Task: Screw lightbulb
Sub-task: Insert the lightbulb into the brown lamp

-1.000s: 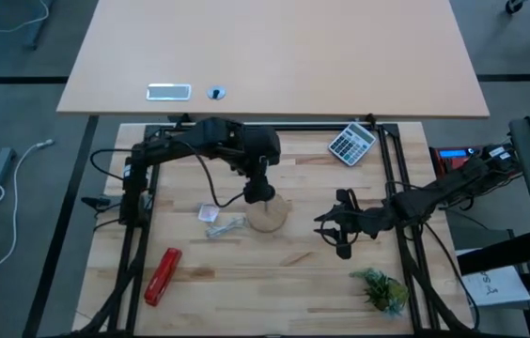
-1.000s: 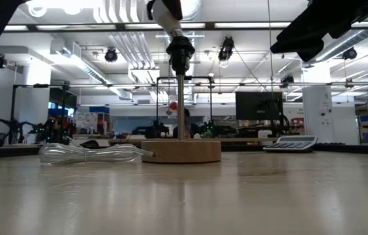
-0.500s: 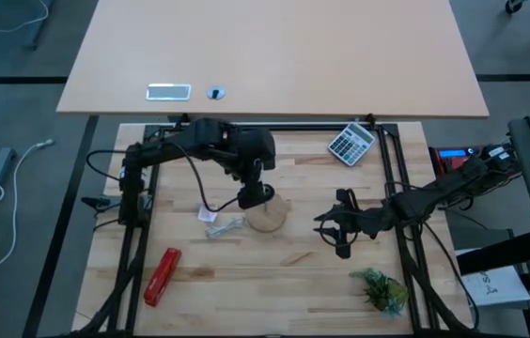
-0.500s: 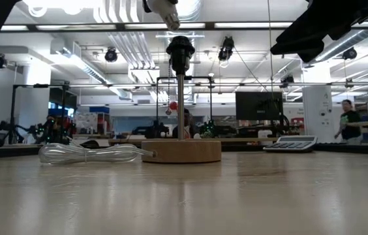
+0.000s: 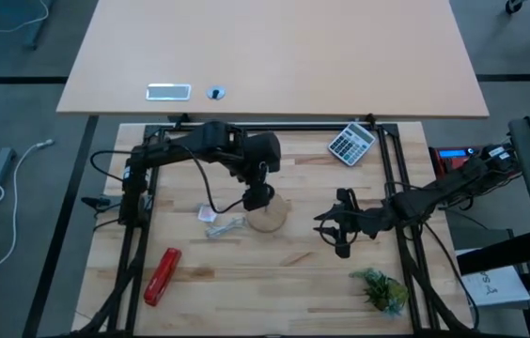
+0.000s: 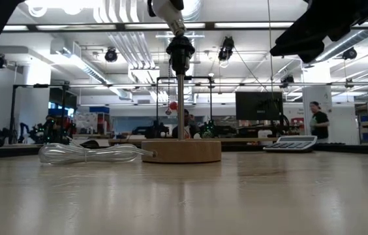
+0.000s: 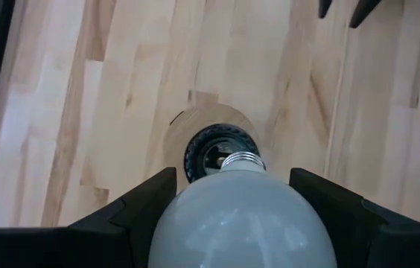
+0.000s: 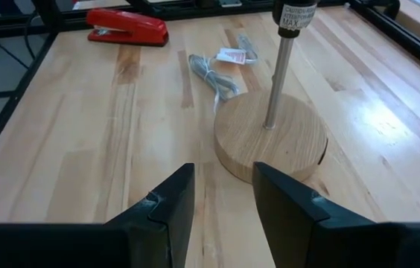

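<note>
Left end effector (image 7: 236, 216) clamps lightbulb (image 7: 240, 212), screw end pointing down, axis tilted, directly above black socket (image 7: 220, 152). Right end effector (image 8: 221, 205) unclenched, empty, waits beside lamp base (image 8: 269, 145).

The white lightbulb (image 7: 243, 223) with its silvery screw end sat between the left gripper's (image 7: 242, 195) black fingers, the black socket (image 7: 217, 152) and pale tan wooden disc (image 8: 271, 137) lay just beyond them, and the red stapler (image 8: 126, 27) was well beyond the right gripper (image 8: 224, 199).
</note>
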Motion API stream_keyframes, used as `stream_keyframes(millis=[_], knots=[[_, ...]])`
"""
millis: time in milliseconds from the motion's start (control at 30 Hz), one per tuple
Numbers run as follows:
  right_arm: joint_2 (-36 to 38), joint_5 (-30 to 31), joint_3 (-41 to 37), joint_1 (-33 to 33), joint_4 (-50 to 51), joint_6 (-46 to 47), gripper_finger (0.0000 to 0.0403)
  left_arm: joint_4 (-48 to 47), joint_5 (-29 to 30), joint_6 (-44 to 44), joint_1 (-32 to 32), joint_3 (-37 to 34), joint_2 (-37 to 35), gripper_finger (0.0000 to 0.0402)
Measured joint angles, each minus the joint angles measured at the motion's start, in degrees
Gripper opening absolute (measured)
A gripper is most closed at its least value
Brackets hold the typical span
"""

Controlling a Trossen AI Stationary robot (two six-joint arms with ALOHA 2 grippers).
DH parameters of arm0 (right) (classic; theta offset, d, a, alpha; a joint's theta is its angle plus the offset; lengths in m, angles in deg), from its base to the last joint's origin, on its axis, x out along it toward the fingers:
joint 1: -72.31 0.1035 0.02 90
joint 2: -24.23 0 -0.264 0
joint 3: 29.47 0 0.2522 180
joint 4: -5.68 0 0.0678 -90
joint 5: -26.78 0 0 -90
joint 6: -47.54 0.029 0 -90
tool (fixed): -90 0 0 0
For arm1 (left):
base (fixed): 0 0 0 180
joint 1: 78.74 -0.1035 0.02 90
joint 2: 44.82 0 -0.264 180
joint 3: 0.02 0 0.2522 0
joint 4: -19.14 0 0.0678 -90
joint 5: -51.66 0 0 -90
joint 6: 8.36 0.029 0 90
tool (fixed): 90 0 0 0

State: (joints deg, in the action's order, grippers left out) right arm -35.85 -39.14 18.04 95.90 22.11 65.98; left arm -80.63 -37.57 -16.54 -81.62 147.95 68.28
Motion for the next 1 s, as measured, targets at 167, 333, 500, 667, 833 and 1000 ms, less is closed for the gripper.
stream_keyframes(millis=[167,333,500,667,833,1000], knots=[[0.0,0.0,-0.5,0.0,0.0,0.5,0.0132,0.2,0.7,0.0,-0.1,0.0,0.0,0.0245],[0.0,0.0,-0.9,0.0,0.0,0.6,0.0126,0.4,1.4,0.1,0.0,0.0,0.0,0.0245],[0.0,0.0,-0.9,0.0,0.0,0.7,0.0131,0.5,2.2,0.2,0.0,-0.4,0.0,0.0245],[0.0,0.0,-0.9,0.0,0.0,0.7,0.0135,1.0,2.3,0.2,0.0,-0.5,0.0,0.0246],[0.0,0.0,-1.0,0.0,0.0,0.7,0.013,1.4,2.3,0.2,0.0,-2.0,0.0,0.0247],[0.0,0.0,-1.2,0.0,0.1,0.7,0.0126,2.0,2.2,0.1,0.0,-4.4,-0.2,0.0249]])
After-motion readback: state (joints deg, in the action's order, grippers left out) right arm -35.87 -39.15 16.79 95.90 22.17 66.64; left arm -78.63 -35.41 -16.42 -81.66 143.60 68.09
